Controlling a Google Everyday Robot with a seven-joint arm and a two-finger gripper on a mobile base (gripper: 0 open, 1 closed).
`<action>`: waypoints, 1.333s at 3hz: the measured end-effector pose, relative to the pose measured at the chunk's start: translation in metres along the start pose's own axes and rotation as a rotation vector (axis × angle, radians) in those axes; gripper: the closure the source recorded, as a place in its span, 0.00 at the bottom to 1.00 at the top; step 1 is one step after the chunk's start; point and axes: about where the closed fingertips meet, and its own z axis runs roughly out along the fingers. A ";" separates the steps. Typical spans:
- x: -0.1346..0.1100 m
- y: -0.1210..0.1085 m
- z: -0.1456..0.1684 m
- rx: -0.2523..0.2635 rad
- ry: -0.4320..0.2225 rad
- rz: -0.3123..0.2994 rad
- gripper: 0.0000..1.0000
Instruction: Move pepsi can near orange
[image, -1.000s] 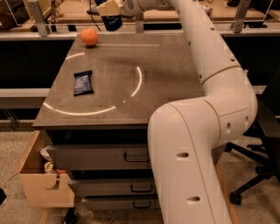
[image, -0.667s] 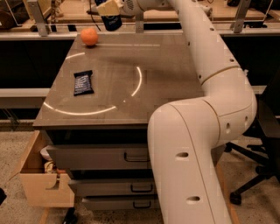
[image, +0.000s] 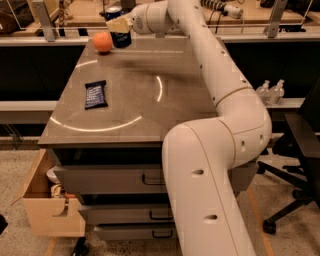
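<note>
The pepsi can (image: 118, 35) is dark blue with a silver top and is held in the air over the far left of the table, just right of the orange (image: 102, 42). The orange is small and round and sits at the table's back left corner. My gripper (image: 120, 24) reaches in from the right and is shut on the pepsi can's upper part. The can's bottom is still above the tabletop. No gap shows between can and orange.
A flat dark blue snack bar wrapper (image: 95, 94) lies on the left of the grey table (image: 150, 115). My white arm covers the table's right side. Drawers sit under the table, a cardboard box (image: 47, 205) on the floor at left, an office chair (image: 300, 150) at right.
My gripper has moved down and a little left with the can, closer to the orange. The orange and the snack bar have not moved.
</note>
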 end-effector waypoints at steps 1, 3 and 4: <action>0.027 -0.016 0.020 0.018 -0.005 0.033 1.00; 0.055 -0.028 0.033 0.044 0.048 0.020 0.83; 0.058 -0.025 0.037 0.038 0.052 0.021 0.52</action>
